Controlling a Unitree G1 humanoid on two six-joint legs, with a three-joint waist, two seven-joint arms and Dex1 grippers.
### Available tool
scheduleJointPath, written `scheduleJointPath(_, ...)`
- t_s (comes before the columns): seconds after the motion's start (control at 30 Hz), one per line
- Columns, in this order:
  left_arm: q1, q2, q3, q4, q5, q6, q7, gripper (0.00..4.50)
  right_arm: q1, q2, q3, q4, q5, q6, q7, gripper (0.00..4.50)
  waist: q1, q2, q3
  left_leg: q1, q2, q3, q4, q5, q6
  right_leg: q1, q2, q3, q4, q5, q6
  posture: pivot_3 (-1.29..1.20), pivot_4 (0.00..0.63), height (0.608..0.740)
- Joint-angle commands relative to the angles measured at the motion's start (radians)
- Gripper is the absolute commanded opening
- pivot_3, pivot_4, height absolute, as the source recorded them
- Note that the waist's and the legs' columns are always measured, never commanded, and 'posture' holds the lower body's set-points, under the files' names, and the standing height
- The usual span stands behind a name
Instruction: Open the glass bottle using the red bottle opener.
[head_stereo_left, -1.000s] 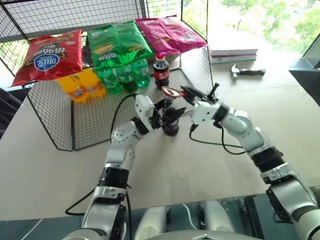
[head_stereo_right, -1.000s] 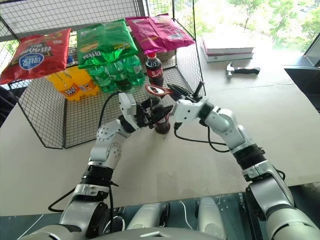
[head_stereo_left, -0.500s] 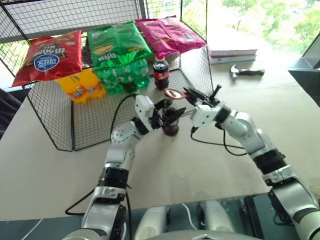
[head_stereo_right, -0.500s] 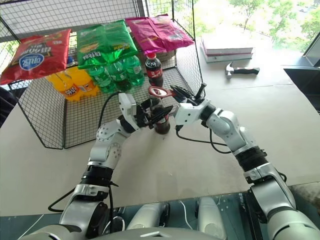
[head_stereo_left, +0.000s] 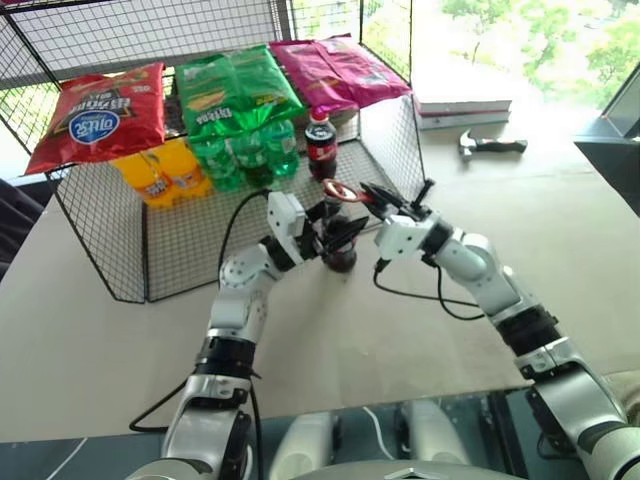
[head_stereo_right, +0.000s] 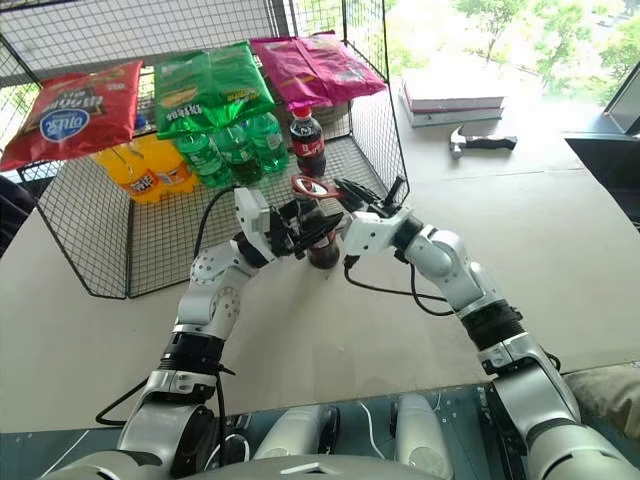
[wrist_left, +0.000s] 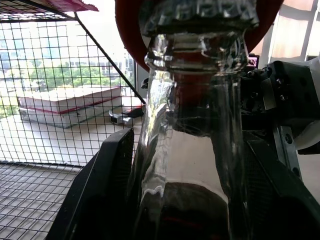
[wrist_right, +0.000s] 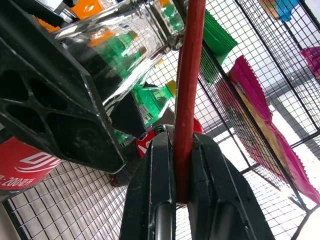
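The left gripper (head_stereo_left: 335, 232) clasps the glass bottle (head_stereo_left: 340, 250), which stands on the table (head_stereo_left: 560, 210) just outside the wire rack (head_stereo_left: 100, 250). To its right, the right gripper (head_stereo_left: 372, 196) pinches the red bottle opener (head_stereo_left: 340, 190) by its handle. The opener's ring has dropped slightly and now sits over the cap between the claws, likely ready to pry.
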Motion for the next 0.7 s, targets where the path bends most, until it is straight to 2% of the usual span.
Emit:
scheduleJointPath(0.03, -0.003, -0.012, -0.018, 0.004, 0.010, 0.012, 0.016, 2.28, 0.021, -0.008, 0.110, -0.030, -0.061, -0.049, 0.089, 0.00, 0.000, 0.000, 0.000, 0.000, 0.000, 0.000, 0.000, 0.000, 0.000, 0.000, 0.000, 0.000, 0.000, 0.000, 0.000, 0.00, 0.150, 0.740)
scheduleJointPath(0.7, -0.012, -0.020, -0.023, 0.023, 0.012, 0.006, 0.011, 2.28, -0.332, -0.210, -0.017, 0.077, -0.251, -0.211, -0.117, 0.00, 0.004, 0.000, 0.001, -0.002, -0.001, -0.001, -0.001, 0.000, 0.000, -0.001, -0.001, -0.001, -0.001, 0.000, 0.000, 0.00, 0.150, 0.740)
